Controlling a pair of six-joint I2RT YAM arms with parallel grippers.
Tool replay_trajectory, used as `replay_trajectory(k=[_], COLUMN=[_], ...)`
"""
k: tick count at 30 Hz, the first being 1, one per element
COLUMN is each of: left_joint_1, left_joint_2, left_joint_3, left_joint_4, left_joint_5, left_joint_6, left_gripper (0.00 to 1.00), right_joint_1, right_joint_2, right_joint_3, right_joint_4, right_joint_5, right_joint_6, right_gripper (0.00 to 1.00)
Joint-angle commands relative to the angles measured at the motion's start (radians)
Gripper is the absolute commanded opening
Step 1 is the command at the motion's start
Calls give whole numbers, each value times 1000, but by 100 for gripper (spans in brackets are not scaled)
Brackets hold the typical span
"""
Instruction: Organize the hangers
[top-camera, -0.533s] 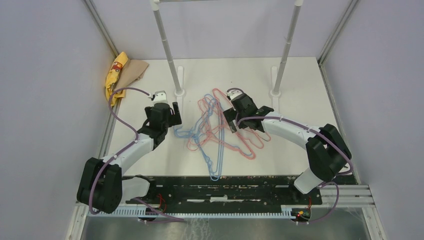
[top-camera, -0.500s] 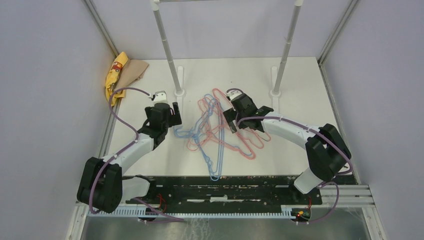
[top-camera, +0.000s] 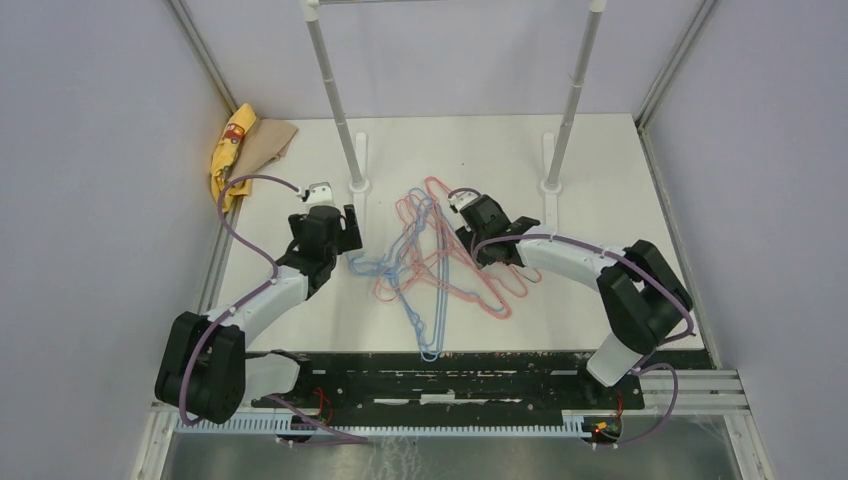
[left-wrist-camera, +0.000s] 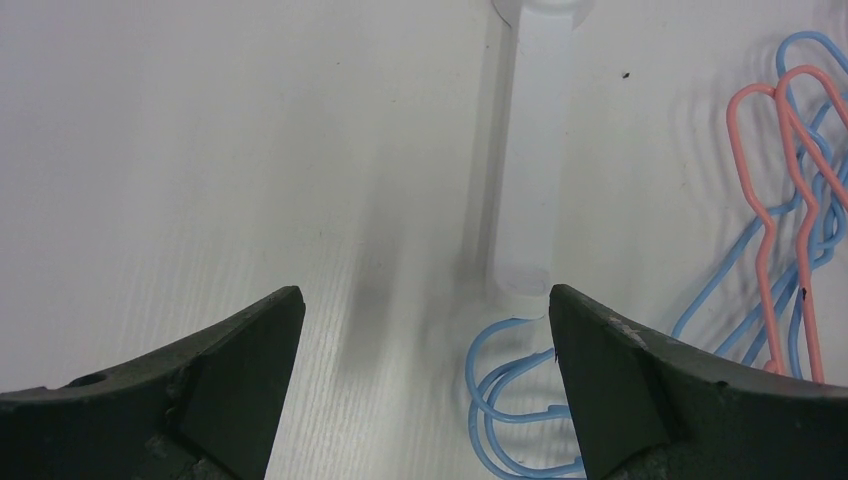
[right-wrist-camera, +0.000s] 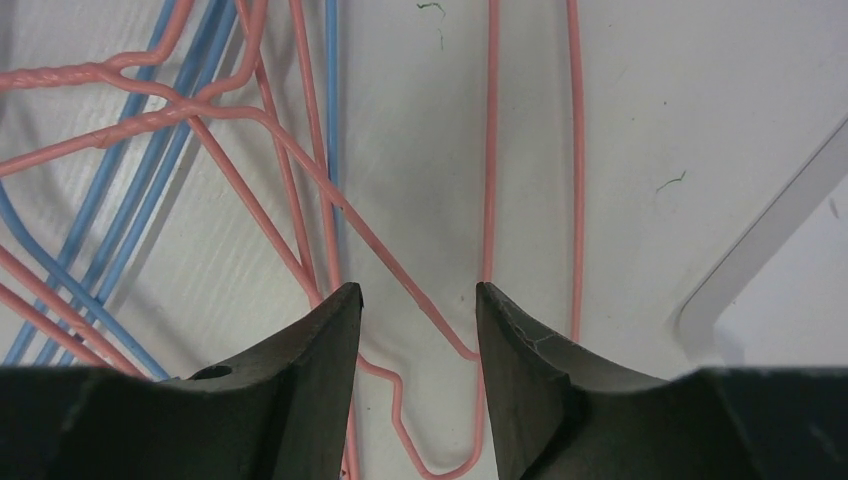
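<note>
While the hangers (right-wrist-camera: 490, 150) lie tangled just before the rack (top-camera: 335, 100), close the right gripper (right-wrist-camera: 418, 300), its jaws slightly apart, on one pink wire only; the left gripper (left-wrist-camera: 425, 310) hangs wide apart nearby.

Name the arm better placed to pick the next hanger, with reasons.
Right. The right gripper is over the hangers, a pink hanger wire between its open fingers. The left gripper, also open, faces table beside the rack foot, blue hooks off-centre.
</note>
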Motion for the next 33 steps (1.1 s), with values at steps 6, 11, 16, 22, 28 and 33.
replay_trajectory(k=[6,11,16,22,28,33], left_joint_1=[-4,-4,-4,-4,-4,-3], left_joint_2=[-7,-13,-19,-30,-26,-27], left_joint_3=[9,8,3,-5,-6,-6], left_joint_4=[31,32,34,37,39,39], left_joint_5=[-69,-72,-80,-85,-86,-92], left_joint_6=[-18,-19,-16,-17,-23,-28], left_gripper=[99,99,99,99,99,99], right_joint_1=[-14,-19,-22,-22,-23,-23], right_joint_2=[80,96,127,137,93,28], right_joint_3=[1,11,29,36,51,83], right_joint_4=[59,64,59,57,13,-56], right_joint_5=[-7,-14,-30,-37,-64,-120], right_joint_6=[-14,-16,-11,-10,-11,-12], right_gripper=[49,49,49,15,2,1])
